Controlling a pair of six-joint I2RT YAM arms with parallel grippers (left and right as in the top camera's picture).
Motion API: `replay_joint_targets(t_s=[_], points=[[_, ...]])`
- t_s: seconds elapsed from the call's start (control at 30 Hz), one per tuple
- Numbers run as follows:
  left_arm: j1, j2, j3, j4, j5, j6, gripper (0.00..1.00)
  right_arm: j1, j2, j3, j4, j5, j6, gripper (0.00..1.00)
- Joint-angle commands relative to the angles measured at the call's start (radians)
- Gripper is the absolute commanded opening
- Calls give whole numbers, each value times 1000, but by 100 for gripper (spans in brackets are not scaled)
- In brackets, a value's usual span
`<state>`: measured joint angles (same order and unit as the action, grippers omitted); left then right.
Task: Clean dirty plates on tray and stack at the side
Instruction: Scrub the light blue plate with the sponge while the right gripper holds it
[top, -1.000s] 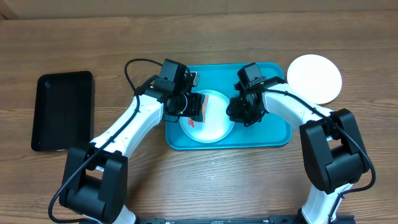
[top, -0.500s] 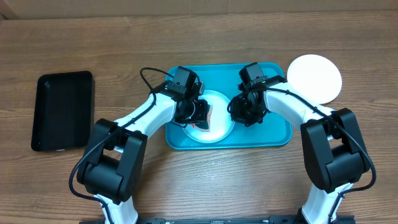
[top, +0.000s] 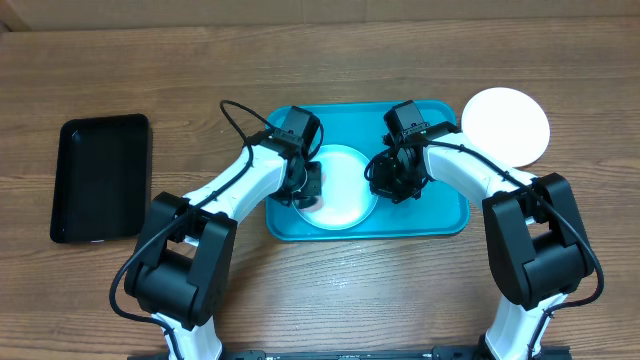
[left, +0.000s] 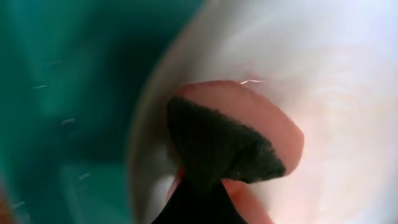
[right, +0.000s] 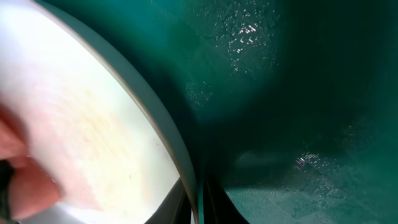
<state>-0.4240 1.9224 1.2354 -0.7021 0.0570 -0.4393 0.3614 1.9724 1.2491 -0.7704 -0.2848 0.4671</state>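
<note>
You see the tray (top: 440, 215) in the middle of the bench (top: 350, 290), and one plate (top: 345, 195) lies in it, between both arms. Your left fingers (top: 305, 185) are over the left part of this plate. In the left wrist view they hold a sponge (left: 261, 134), pink with a dark scrub side, and it is pressed on the white inside of the plate (left: 329, 74), close to its rim.

Your right fingers (top: 392, 182) are at the right edge of the same plate. In the right wrist view they stand narrow on the rim (right: 158, 127), with the tray floor (right: 280, 93) just beside it.

A white plate (top: 505, 125) lies on the bench, just beside the right upper corner of the tray. A black tray (top: 100, 178) lies well apart at the left.
</note>
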Motion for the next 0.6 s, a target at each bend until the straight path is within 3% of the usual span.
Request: replay_joint_targets(t_s=[0.0, 0.3, 0.57], points=[[10, 9, 45, -46, -206, -21, 4, -6, 44, -31, -1, 66, 5, 9], [-8, 47, 56, 100, 144, -46, 4, -6, 44, -31, 4, 66, 5, 9], [-80, 151, 56, 107, 184, -107, 4, -6, 44, -31, 3, 66, 5, 9]])
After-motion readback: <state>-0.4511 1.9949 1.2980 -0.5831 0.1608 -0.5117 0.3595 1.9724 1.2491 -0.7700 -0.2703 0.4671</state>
